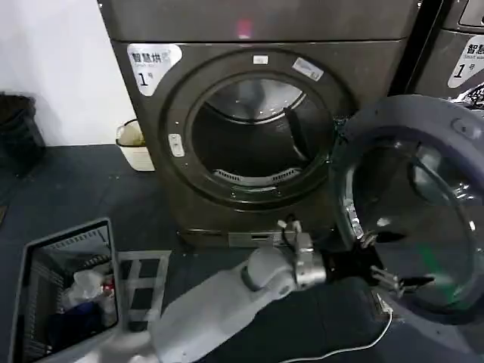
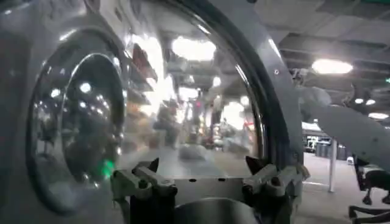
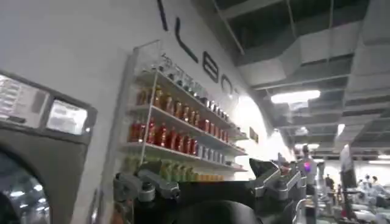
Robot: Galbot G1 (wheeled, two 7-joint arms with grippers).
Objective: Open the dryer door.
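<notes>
One big dark grey-brown metal front-loading dryer [image 1: 257,113] is standing at the back of the head view, its white "1" sticker [image 1: 151,64] sitting at the upper left of the front panel and its round drum opening [image 1: 253,140] lying fully exposed. Left of the machine, a small cream bucket [image 1: 134,144] is resting against the white wall, and nearer the robot a grey wire laundry basket [image 1: 64,291] is holding bundled clothes. Moving right, the robot's pale grey left arm is reaching across the dark floor toward the large round dryer door [image 1: 412,204] with its chrome ring, grey plastic inner rim and domed dark glass, which is hanging swung out to the right of the opening, inner face turned toward the camera. The left gripper [image 1: 387,278] is sitting at the door's lower inner rim with its jaws standing apart; in the left wrist view its fingers [image 2: 143,179] are spread in front of the glass and gripping nothing. The right gripper [image 3: 210,182] is pointing away toward shelves of bottles [image 3: 173,131], its jaws likewise parted and empty. Judging by the uncovered drum, the opening step is looking nearly done; the next move probably calls for pushing the door further open with the left arm.
</notes>
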